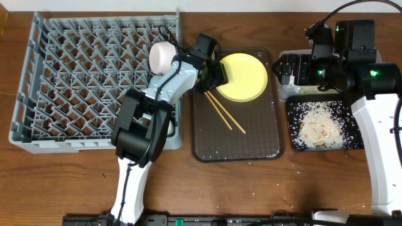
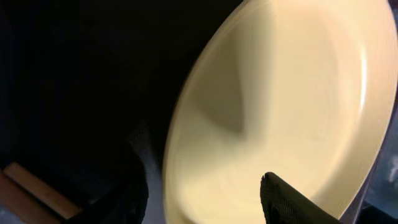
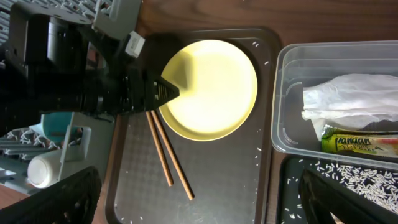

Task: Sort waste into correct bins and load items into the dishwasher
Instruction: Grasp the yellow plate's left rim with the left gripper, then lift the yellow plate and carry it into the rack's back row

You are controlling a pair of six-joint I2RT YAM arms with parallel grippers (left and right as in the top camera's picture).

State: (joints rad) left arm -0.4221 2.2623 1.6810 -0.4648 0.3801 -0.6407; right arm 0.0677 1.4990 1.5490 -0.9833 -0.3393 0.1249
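Two tools are mine at this wooden tabletop [image 1: 251, 188]. My left tool [image 1: 218, 74] is at the left rim of the round yellow plate [image 1: 245, 76]. One finger [image 2: 292, 199] lies over the plate's pale face and the other sits outside the rim, so the edge runs between them. They are only straddling the rim, not pinching it; the close view is blurred. From overhead the plate is in the upper part of the flat brown serving tray [image 1: 251, 141].

Just below the plate, the pair of thin wooden chopsticks [image 1: 225, 114] lies side by side on the same tray, slanting down toward its right. A few stray white grains dot the tray's bare surface.

Left of the tray stands the large square grey plastic dish rack [image 1: 81, 75] with its rows of upright pegs, and my left arm crosses its right wall.

My right tool [image 3: 199, 186] hangs with its fingers spread wide apart and nothing between them, up by the right-hand containers. The clear plastic tub [image 3: 280, 99] there holds a crumpled white paper napkin [image 3: 348, 99] and a green-and-yellow wrapper [image 3: 357, 144]. Next to it, nearer the tabletop's front, the shallow glossy black tray [image 1: 292, 141] carries a heap of white rice-like grains and pale crumbs [image 1: 320, 125].
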